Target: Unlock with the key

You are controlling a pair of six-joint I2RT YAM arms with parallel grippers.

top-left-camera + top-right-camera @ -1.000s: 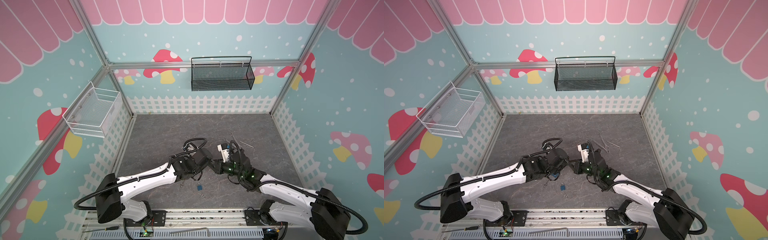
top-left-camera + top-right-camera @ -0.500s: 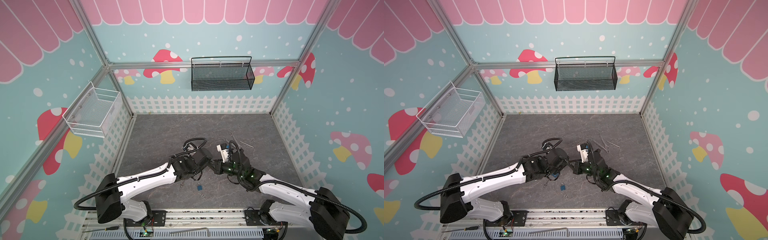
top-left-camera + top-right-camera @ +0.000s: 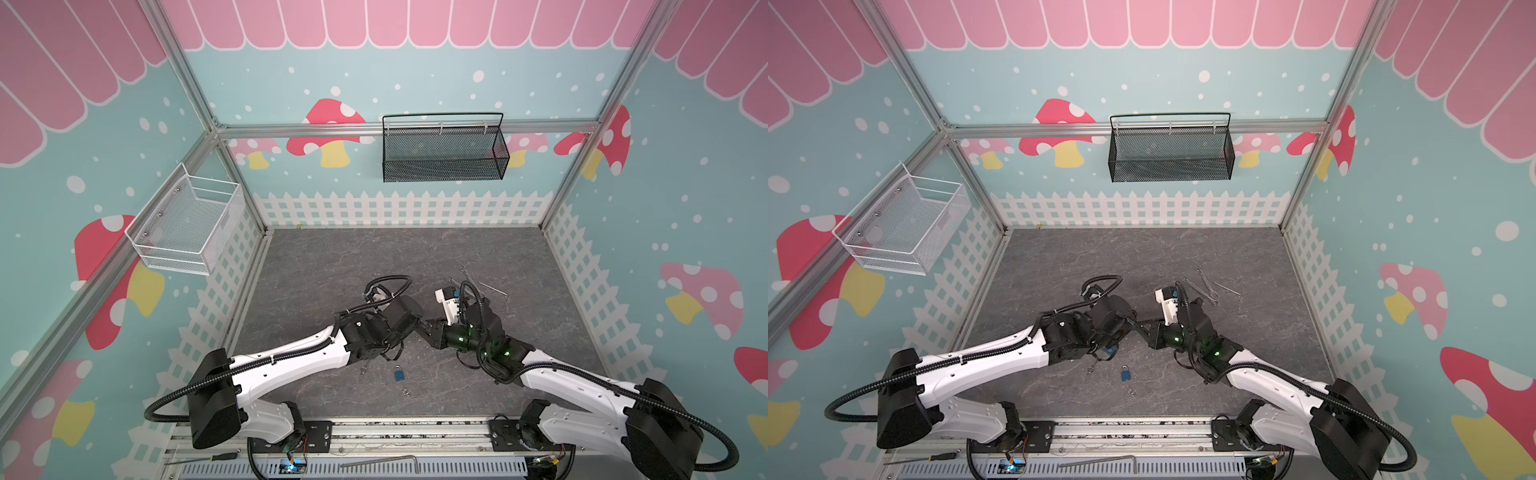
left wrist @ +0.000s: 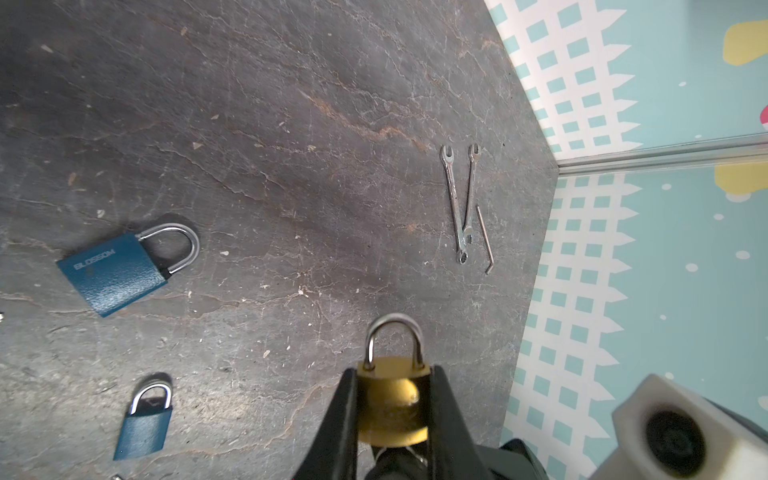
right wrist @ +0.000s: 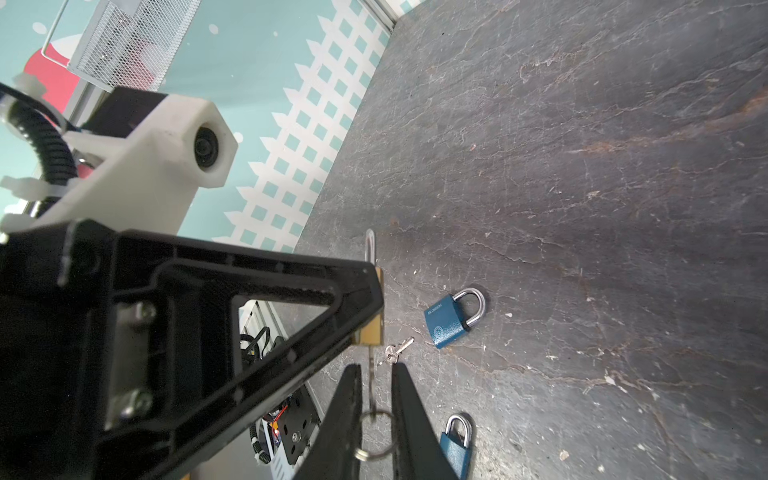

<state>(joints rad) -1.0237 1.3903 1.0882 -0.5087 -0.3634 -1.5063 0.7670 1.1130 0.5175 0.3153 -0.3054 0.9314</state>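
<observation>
Dark slate surface inside a mushroom-papered enclosure; white wire basket on the left wall, not in use.

Centre: left gripper, jaws clenched on the body of the brass padlock, apparently clear of the surface. Shackle is seated at both legs, so the lock is not yet open.

Meeting it from the right: right gripper, jaws closed about the key, whose blade enters the padlock's underside.

Two blue padlocks and loose keys lie nearby, untouched. Wrenches lie far right.

Assessment: pickup and insertion done. Turning the key and freeing the shackle remain outstanding.
</observation>
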